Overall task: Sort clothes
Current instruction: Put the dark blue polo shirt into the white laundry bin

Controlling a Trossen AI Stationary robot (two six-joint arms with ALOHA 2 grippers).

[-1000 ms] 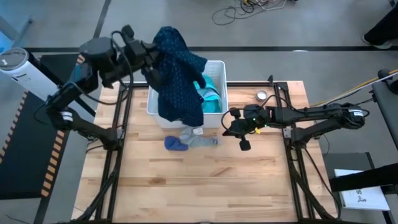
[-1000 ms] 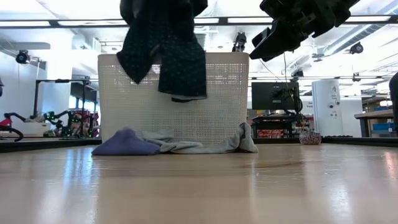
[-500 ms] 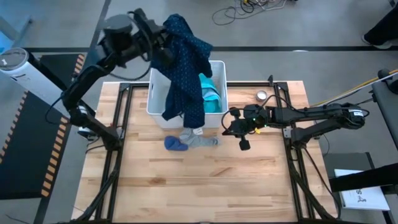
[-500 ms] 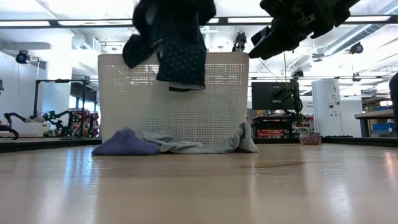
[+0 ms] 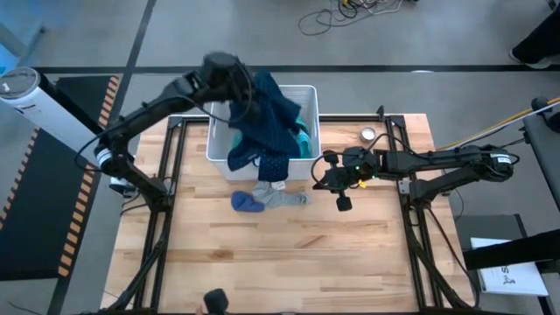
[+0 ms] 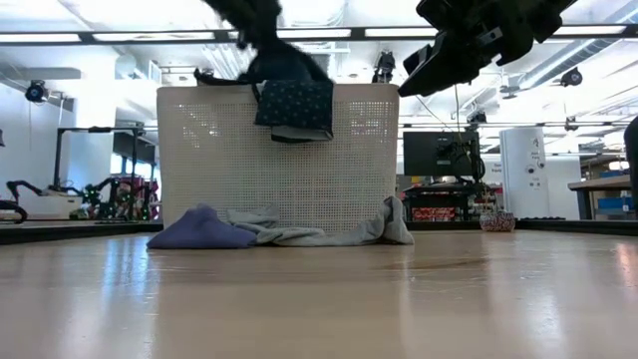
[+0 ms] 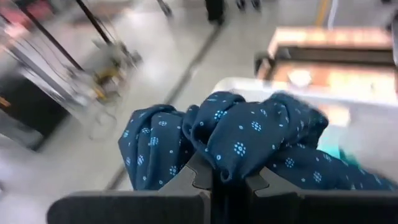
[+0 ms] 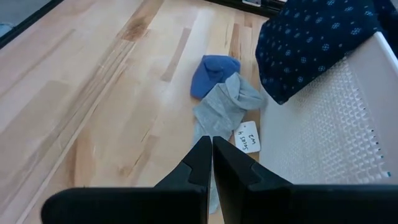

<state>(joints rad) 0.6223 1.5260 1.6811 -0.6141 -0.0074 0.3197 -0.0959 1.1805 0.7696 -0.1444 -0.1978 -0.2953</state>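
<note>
My left gripper (image 5: 238,86) is over the white basket (image 5: 308,91), shut on the dark navy patterned garment (image 5: 267,122). The garment's lower end (image 6: 294,105) hangs over the basket's near wall. A teal garment (image 5: 300,136) lies inside the basket. A grey garment (image 5: 285,195) and a blue-purple piece (image 5: 247,202) lie on the table against the basket's near wall. My right gripper (image 8: 211,158) hovers shut above the table, right of the grey garment, holding nothing. My left gripper pinches a bunched fold of the navy garment (image 7: 233,146) between its two fingers; how many layers it has cannot be told. The fingers slant down from the table's far left. The garment hangs below them into the basket, slack, with its lower end (image 5: 273,166) draped outside the near wall.
A small round container stands on the table right of the basket. A white label (image 8: 247,138) sits on the grey garment. Bare wood stretches across the near half of the table (image 5: 289,262). A dark object (image 5: 214,302) shows at the near edge.
My left gripper has swung toward the table's right and come down over the basket, still shut on the navy garment. The garment, which hung long in front of the basket, has sunk into it; only its lower end still hangs over the near wall.
</note>
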